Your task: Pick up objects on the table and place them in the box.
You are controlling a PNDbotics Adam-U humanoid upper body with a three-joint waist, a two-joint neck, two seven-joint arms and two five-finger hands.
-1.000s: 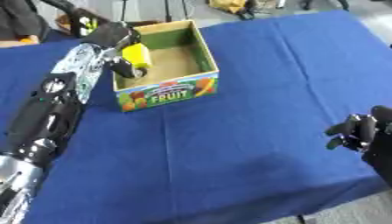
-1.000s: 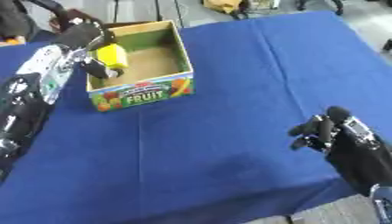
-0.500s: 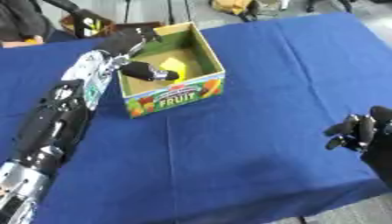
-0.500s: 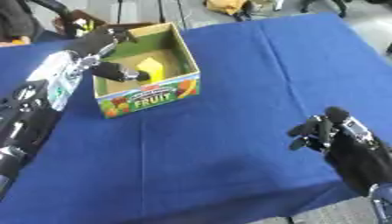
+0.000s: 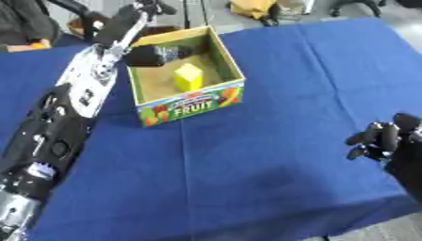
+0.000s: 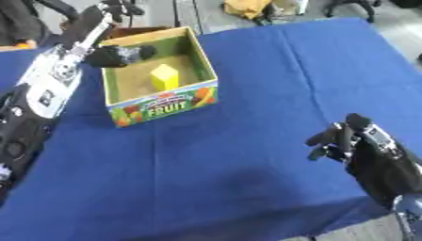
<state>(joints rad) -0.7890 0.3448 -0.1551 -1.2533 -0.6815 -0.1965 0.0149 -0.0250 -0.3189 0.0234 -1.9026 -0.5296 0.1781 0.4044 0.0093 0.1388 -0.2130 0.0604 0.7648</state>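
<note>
Inside the box (image 5: 231,70), a yellow block (image 5: 188,76) stands clear of walls.

left arm (image 5: 78,94) silver-white panels with black round joints, black left hand (image 5: 152,54), black right hand (image 6: 359,146) with silver parts.

We see a blue tablecloth (image 5: 272,84) covering the table. Beyond its far edge lies grey floor (image 5: 247,19), with a yellowish-brown bundle (image 6: 251,7) just past that edge.

"FRUIT" in white letters on front wall of box (image 5: 194,100); smaller print above it unreadable.
</note>
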